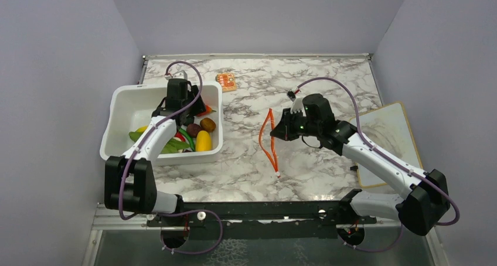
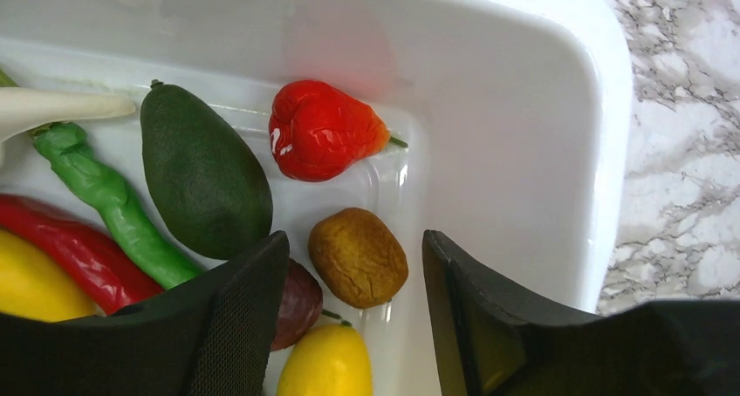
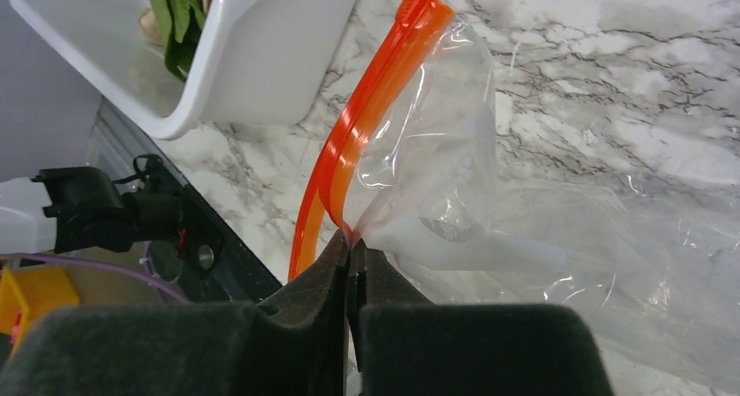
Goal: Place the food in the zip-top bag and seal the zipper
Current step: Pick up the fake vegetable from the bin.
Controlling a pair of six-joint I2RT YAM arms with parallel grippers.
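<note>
The toy food lies in a white tub [image 1: 123, 111]. In the left wrist view I see a brown-orange lump [image 2: 358, 256], a red pepper [image 2: 323, 130], a dark green avocado [image 2: 205, 169], a green chilli [image 2: 113, 200], a red chilli [image 2: 74, 252] and a yellow piece [image 2: 325, 363]. My left gripper [image 2: 353, 326] is open above the red pepper, inside the tub's right end [image 1: 187, 105]. My right gripper [image 3: 352, 248] is shut on one lip of the clear zip-top bag [image 3: 454, 178] at its orange-red zipper [image 3: 366, 108]. The mouth gapes open [image 1: 268, 134]; a white tab [image 1: 278, 174] hangs at the zipper's end.
A small orange card [image 1: 226, 81] lies on the marble table behind the tub. A white board [image 1: 387, 137] lies at the right edge. The black base rail [image 1: 258, 210] runs along the near edge. Grey walls close in both sides.
</note>
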